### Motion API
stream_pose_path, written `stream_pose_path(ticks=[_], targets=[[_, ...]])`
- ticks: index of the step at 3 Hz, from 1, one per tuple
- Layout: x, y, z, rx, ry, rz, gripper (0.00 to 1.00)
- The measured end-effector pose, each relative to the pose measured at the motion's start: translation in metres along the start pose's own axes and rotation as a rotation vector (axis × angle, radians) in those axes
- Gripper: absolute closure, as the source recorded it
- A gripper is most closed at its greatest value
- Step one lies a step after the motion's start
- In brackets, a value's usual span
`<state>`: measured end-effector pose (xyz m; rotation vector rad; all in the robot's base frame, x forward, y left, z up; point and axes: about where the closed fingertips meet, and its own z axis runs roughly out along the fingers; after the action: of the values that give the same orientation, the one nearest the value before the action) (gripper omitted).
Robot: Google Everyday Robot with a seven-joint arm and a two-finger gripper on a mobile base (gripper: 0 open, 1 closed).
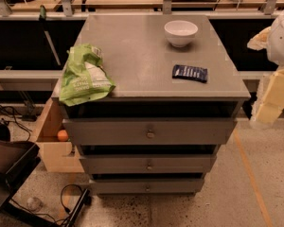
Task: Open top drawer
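The grey cabinet (146, 56) stands in the middle of the camera view with three grey drawer fronts. The top drawer (109, 131) is the tallest front, with a small round metal knob (150, 134) at its centre. A dark gap runs above its front, under the cabinet top. My arm and gripper (272, 96) show as white and cream parts at the right edge, to the right of the cabinet and a little above the top drawer, apart from the knob.
On the cabinet top lie a green chip bag (84, 75) at the left edge, a white bowl (181, 32) at the back and a dark blue packet (190, 73). A cardboard box holding an orange ball (62, 135) stands at the left. Cables (68, 197) lie on the floor.
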<state>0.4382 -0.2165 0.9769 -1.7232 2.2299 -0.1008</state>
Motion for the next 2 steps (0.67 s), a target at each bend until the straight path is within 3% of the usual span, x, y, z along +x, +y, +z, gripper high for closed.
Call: stream_pose_path(ticks=[2], targets=[[-0.004, 0.010, 0.015, 0.039, -0.034, 0.003, 0.00]])
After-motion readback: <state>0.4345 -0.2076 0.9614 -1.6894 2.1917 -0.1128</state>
